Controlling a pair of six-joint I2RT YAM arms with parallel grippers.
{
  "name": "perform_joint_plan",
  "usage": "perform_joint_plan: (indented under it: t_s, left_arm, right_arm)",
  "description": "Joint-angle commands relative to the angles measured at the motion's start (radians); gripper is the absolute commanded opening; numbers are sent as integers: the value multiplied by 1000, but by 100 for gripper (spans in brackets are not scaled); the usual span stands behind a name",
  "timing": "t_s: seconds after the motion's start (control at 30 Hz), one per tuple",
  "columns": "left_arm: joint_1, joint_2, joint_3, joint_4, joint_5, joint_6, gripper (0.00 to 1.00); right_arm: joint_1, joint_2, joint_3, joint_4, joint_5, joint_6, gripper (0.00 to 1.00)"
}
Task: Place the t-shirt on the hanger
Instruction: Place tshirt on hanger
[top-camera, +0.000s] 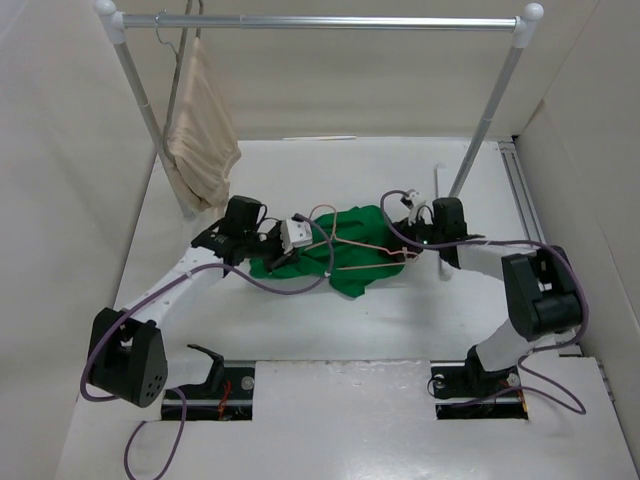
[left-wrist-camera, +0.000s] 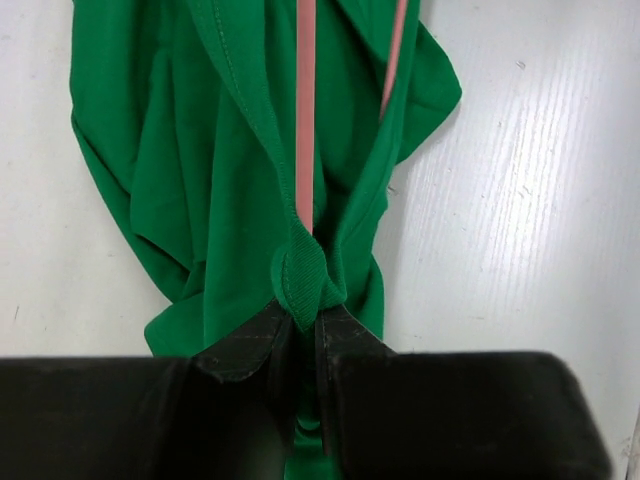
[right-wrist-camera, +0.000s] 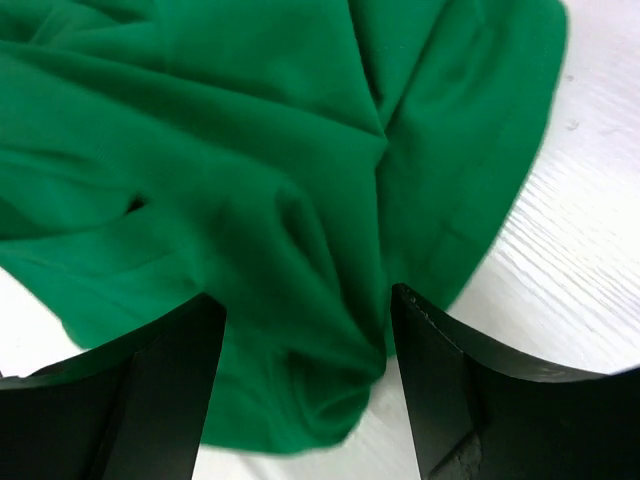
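Observation:
The green t-shirt (top-camera: 345, 250) lies crumpled on the white table between both arms. The pink wire hanger (top-camera: 345, 245) lies on and partly inside it; a pink bar (left-wrist-camera: 305, 110) runs into the cloth in the left wrist view. My left gripper (top-camera: 272, 243) is shut on the shirt's ribbed collar (left-wrist-camera: 303, 280) at the shirt's left end. My right gripper (top-camera: 412, 246) is open at the shirt's right edge, its jaws wide apart with a fold of green cloth (right-wrist-camera: 300, 250) lying between them, not pinched.
A metal clothes rail (top-camera: 320, 22) stands at the back on two slanted legs. A dark hanger with beige cloth (top-camera: 200, 130) hangs at its left end. Walls close in both sides.

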Motion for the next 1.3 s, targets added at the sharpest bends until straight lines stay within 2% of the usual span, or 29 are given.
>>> perform_joint_plan:
  t_s: [0.0,0.07,0.1,0.17,0.2,0.23,0.33,0.4,0.5,0.6,0.83,0.97,1.13,1.27]
  left_arm:
    - [4,-41,-10,-10,40,41,0]
    - [4,-41,-10,-10,29,41,0]
    - [4,-41,-10,-10,29,41,0]
    - [4,-50,-10,-10,7,32,0]
    - [4,-50,0,-10,-7,20,0]
    - [4,-59,0,3,-23,1,0]
    - [42,-59,0,59,-107,-64,0]
    - [62,-59,0,112,-191,-91,0]
    - [72,-59,0,180,-277,-91,0]
    - [72,-48,0,235,-383,-91,0]
    - [61,-90,-97,294,-546,220,0]
    - [52,-81,-97,242,-564,274,0]
    - [29,-62,-121,270,-620,262,0]
    - [17,-27,-109,260,-641,286,0]
  right_arm:
    - [21,73,19,170,-22,78,72]
    - [34,104,56,180,-34,87,68]
    - [46,118,56,180,-34,87,63]
    - [46,129,56,180,-34,87,38]
    - [34,129,44,180,-14,101,11]
    - [-3,100,27,180,-2,110,0]
    - [-108,31,-74,180,9,135,0]
    - [-242,-50,-140,134,9,135,0]
    - [-353,-133,-153,27,-6,52,0]
    - [-363,-165,-121,-67,-37,-8,0]
    - [-397,-213,-38,-130,-129,-60,0]
    - [-397,-238,5,-150,-248,-112,0]
    - [-397,-290,27,-159,-440,-178,0]
    - [-397,-290,56,-262,-538,-301,0]
